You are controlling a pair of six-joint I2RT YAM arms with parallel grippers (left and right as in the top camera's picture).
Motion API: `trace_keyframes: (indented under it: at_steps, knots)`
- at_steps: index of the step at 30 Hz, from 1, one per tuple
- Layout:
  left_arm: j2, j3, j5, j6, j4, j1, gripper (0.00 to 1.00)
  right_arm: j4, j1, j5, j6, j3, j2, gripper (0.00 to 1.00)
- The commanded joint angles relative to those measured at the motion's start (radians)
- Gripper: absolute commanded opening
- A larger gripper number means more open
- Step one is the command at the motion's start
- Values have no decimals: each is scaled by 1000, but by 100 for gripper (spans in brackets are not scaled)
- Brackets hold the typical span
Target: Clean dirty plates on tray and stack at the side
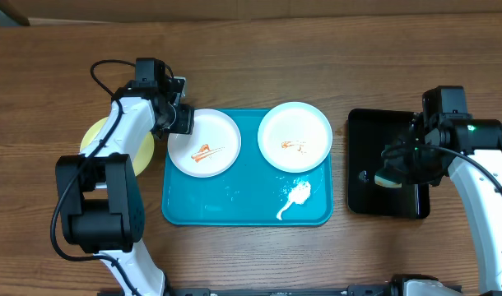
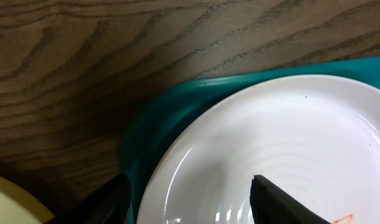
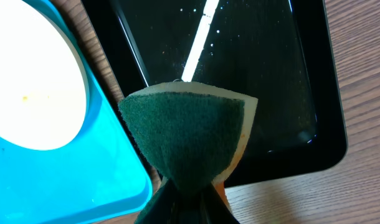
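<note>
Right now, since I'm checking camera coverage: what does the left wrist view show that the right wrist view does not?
Only the left wrist view: the yellow plate, just its edge on the table, and the left white plate. Only the right wrist view: the green sponge pinched in the right pincer, the black tray, and the right white plate. Both: the turquoise tray and the wooden table.

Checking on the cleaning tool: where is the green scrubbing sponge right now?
Overhead, the green-topped yellow sponge is pinched in the right gripper, above the glossy black rectangular tray, just right of the turquoise plastic tray.
</note>
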Motion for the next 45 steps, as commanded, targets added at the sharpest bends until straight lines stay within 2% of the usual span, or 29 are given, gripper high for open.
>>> trace_keyframes:
  at_steps: [1, 16, 19, 24, 26, 29, 35, 42, 45]
  knots:
    - [19, -7, 15, 26, 3, -14, 63, 4, -2, -9, -4, 6, -13, 8]
    - [19, -74, 10, 27, 12, -14, 63, 3, -2, -9, -7, 6, -13, 8]
    - [19, -74, 12, 26, -6, -14, 56, 4, -2, -9, -7, 6, -13, 8]
    - [19, -74, 14, 25, -85, -14, 33, 3, -2, -9, -7, 6, -13, 8]
    - [19, -74, 14, 10, -127, -14, 27, 5, -2, -9, -7, 6, -13, 8]
    - [19, -74, 15, -27, -184, -14, 24, 5, -2, 5, -8, 6, -13, 8]
    - [19, -74, 77, -76, -275, -14, 4, 19, -2, 13, -8, 6, -9, 8]
    - [19, -74, 114, -141, -343, -23, 4, 65, -2, 12, -13, 6, 55, 7]
    - [19, -74, 114, -164, -349, -41, 4, 90, -2, -22, -63, 6, 110, 4]
